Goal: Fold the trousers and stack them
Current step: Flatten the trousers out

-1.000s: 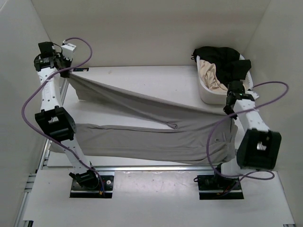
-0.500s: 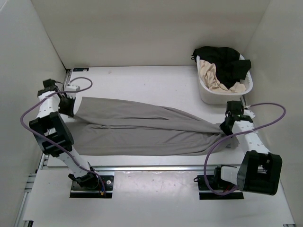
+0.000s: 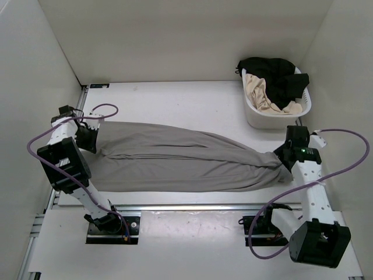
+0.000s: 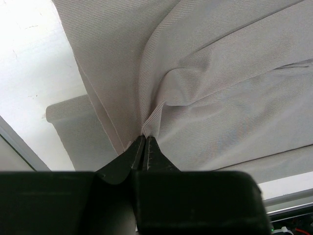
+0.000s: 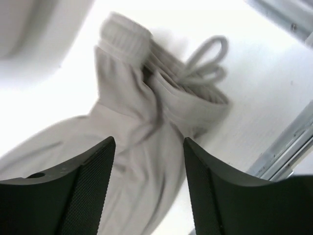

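Observation:
The grey trousers [image 3: 175, 156] lie folded lengthwise across the table, leg ends at the left, bunched waistband with drawstring [image 5: 161, 93] at the right. My left gripper [image 3: 87, 137] is shut on a pinch of the trousers' fabric [image 4: 161, 103] at the leg end, the cloth gathered into the black fingertips [image 4: 151, 143]. My right gripper [image 5: 149, 147] hovers just above the waistband end, its jaws open and apart from the cloth, nothing between them. In the top view it sits at the trousers' right end [image 3: 284, 156].
A white basket [image 3: 254, 115] at the back right holds a black garment [image 3: 274, 73] and a beige one [image 3: 260, 93]. White walls close in on the left, back and right. A metal rail [image 3: 192, 207] runs along the table's near edge.
The left arm came down and laid the stretched trousers flat on the table. The right gripper opened and let go of the waistband, then drew back a little. The left stayed shut.

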{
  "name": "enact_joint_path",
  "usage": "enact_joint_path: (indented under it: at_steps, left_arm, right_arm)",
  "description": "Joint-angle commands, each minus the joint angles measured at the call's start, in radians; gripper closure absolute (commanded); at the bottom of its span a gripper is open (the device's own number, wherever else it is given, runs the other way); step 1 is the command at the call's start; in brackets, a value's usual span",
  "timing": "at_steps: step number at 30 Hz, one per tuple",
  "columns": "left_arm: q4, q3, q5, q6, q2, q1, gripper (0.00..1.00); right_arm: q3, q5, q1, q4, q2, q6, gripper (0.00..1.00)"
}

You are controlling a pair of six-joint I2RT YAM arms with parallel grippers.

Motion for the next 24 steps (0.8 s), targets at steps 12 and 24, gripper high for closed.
enact_joint_path:
  at_steps: [12,24]
  left_arm:
    - [-0.003,0.013,0.042,0.015,-0.053,0.009,0.86]
    - [-0.022,0.032,0.033,0.006,-0.053,0.009,0.86]
  right_arm:
    - [0.216,0.042,-0.035,0.042,0.408,-0.004,0.23]
    - [0.298,0.046,-0.097,0.175,0.606,-0.075,0.53]
